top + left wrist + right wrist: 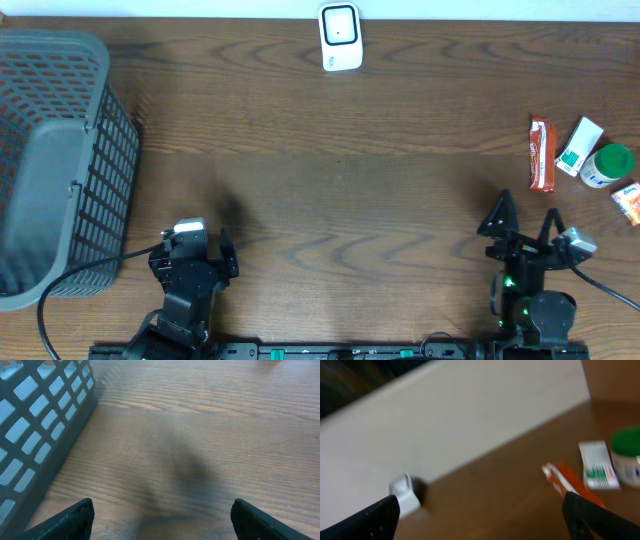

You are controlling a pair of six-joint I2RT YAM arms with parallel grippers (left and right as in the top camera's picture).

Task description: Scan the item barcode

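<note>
The white barcode scanner (340, 37) stands upright at the table's far edge, centre; in the right wrist view the scanner (405, 496) is a blur by the wall. Items lie at the right: an orange-red bar (541, 154), a white and green box (580, 146), a green-lidded jar (609, 165) and an orange packet (629, 203). My right gripper (525, 222) is open and empty near the front edge, short of them; the bar (572, 482), box (597, 465) and jar (626, 457) lie ahead of the gripper (480, 499). My left gripper (196, 243) (162, 504) is open over bare wood.
A grey mesh basket (60, 160) takes up the left side of the table, and its wall (40, 425) stands close on the left in the left wrist view. A black cable runs from the left arm along the basket's front.
</note>
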